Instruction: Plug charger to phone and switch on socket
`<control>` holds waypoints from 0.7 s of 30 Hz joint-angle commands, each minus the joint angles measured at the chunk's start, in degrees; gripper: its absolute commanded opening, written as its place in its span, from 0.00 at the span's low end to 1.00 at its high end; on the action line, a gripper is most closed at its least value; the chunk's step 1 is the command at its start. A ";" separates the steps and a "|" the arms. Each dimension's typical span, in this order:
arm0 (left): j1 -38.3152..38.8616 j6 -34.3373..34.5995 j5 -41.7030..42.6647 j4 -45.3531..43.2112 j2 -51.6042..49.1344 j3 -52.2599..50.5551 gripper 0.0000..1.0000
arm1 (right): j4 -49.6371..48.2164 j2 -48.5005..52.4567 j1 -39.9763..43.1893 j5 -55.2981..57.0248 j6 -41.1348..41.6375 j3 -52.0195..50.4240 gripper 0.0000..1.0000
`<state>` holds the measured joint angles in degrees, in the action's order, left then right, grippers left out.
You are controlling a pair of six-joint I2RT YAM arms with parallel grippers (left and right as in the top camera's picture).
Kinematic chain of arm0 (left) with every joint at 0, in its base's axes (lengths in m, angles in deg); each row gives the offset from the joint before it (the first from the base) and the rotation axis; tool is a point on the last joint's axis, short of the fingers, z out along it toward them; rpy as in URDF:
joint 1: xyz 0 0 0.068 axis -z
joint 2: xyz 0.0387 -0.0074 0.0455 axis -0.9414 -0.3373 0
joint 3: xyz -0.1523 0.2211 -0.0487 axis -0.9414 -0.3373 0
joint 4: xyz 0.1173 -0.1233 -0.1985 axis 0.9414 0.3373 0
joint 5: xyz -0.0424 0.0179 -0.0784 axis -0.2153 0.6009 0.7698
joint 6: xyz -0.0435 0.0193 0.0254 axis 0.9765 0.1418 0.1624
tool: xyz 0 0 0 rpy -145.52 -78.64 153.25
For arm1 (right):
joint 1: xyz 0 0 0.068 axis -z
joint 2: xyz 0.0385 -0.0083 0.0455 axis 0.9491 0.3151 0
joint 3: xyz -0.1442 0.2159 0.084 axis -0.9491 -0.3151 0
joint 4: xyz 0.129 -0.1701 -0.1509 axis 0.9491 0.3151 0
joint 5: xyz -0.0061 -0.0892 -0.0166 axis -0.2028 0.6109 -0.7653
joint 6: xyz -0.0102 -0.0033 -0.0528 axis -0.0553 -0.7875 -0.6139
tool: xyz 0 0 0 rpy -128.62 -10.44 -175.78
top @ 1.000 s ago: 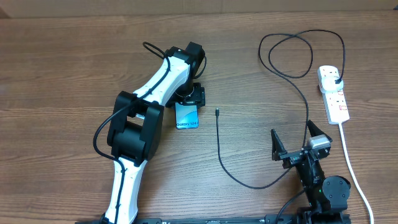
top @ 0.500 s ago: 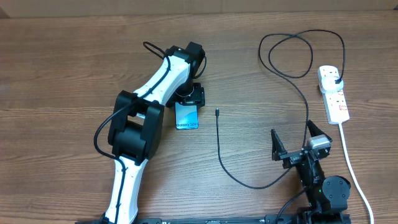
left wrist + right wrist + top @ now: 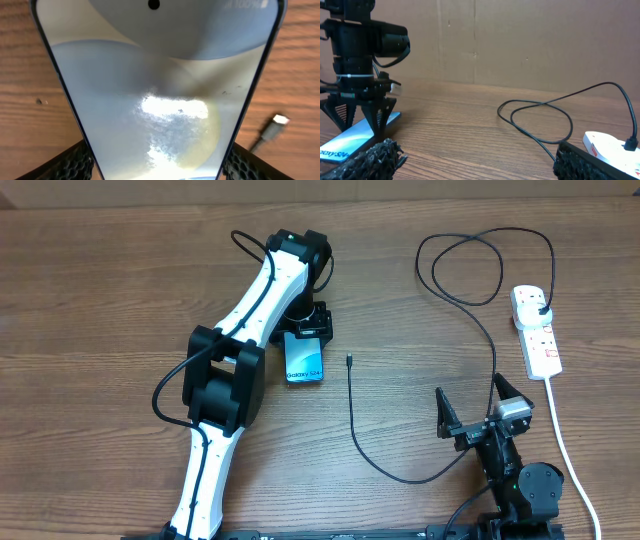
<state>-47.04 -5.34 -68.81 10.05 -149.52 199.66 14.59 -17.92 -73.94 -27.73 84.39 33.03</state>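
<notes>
While the left gripper [image 3: 306,332] is clamping the phone [image 3: 304,362] across its width, pads seemingly pressing both long edges, the phone is hanging just off the table [image 3: 120,300], long axis running away from the robot bases; the charger [image 3: 351,410] is trailing off to the phone's right, its connector tip [image 3: 349,360] resting just beside the phone's right edge, not touching, roughly parallel to it; the right gripper [image 3: 469,392] is hanging wide open and empty, well right of the phone, likely the nearer arm for the cable; the socket [image 3: 538,335] is sitting far right of the phone. Against a second ago: phone and left gripper are sitting slightly farther from the bases, phone squarer; right arm and cable are showing no change.
</notes>
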 commanded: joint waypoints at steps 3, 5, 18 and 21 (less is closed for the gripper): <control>-0.15 -1.05 9.57 3.93 0.59 2.08 0.76 | -0.17 -0.46 -0.22 0.28 -0.09 -0.57 1.00; -0.15 -3.37 15.21 6.01 0.59 2.08 0.76 | -0.17 -0.46 -0.22 0.28 -0.09 -0.57 1.00; -0.48 -13.22 51.19 12.15 0.59 2.05 0.70 | -0.17 -0.46 -0.22 0.28 -0.09 -0.57 1.00; -1.01 -13.25 57.99 12.15 0.59 2.05 0.70 | -0.17 -0.46 -0.22 0.28 -0.09 -0.57 1.00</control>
<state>-47.11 -16.23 -25.46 21.81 -149.52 200.42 14.59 -17.92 -73.92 -27.76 84.39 33.03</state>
